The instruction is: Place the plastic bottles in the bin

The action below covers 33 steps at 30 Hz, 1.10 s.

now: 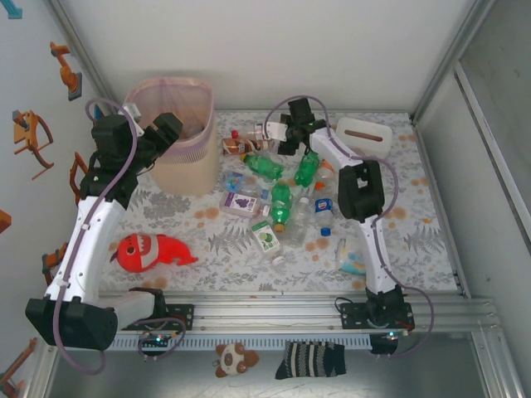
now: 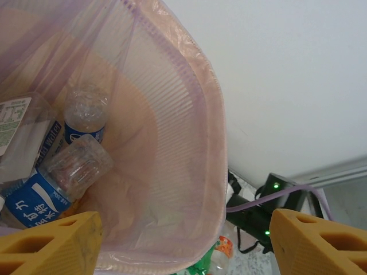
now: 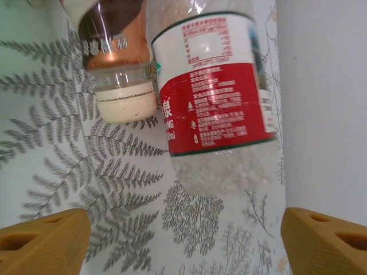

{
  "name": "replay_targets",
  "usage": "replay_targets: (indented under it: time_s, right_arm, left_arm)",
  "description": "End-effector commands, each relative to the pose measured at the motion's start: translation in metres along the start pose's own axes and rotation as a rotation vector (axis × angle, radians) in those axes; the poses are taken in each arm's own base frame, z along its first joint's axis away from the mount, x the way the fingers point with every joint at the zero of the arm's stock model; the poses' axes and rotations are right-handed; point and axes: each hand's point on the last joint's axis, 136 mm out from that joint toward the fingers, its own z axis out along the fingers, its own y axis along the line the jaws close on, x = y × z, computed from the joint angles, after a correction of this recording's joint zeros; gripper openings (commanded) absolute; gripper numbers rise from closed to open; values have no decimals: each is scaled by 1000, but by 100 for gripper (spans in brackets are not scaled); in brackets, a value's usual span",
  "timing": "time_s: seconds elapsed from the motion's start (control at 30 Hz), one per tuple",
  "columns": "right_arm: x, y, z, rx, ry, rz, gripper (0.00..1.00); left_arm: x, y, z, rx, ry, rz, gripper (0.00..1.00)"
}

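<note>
Many bottles (image 1: 280, 203): lay loose on the table (image 1: 431, 240) between my arms, right of the bin (image 1: 187, 166); at least two clear bottles (image 2: 74, 183) with blue labels lay inside it.
Look: green soda ones, clear ones with blue labels, mixed caps. Ahead of my right wrist lay a red-label bottle (image 3: 215, 103), clear and crinkled, beside a brown bottle (image 3: 120, 74) with a white cap.
Handling: I judged them empty, so light and thin-walled, quick to dent. They were round and glossy, likely to roll or slip from the pads.
Hold: I would take one across the mid-body, over the label, jaws square to its length.
Left gripper (image 2: 183, 243): spread wide, nothing in it, above the bin mouth.
Right gripper (image 3: 183, 240): spread wide, nothing between its fingers, low over the table, red-label bottle just ahead.
</note>
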Motion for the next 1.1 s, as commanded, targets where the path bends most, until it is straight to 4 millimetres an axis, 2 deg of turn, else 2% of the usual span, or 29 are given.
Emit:
replay_targets:
  time_s: [0.0, 0.2, 0.57, 0.83, 1.07]
  right_arm:
    - [-8, -39, 5, 155, -21, -103, 88]
    - [-10, -46, 23, 185, -45, -125, 91]
    - [-4, -21, 58, 129, -79, -185, 87]
    - [-3, -9, 67, 96, -95, -192, 77]
    - [-7, -11, 61, 106, -93, -189, 63]
  left_arm:
    - [29, 19, 18, -43, 105, -34, 76]
    - [42, 24, 32, -59, 153, -49, 75]
    - [46, 24, 38, -78, 173, -41, 75]
    - [33, 26, 18, -117, 105, 4, 75]
    - [28, 20, 10, -108, 86, 16, 75]
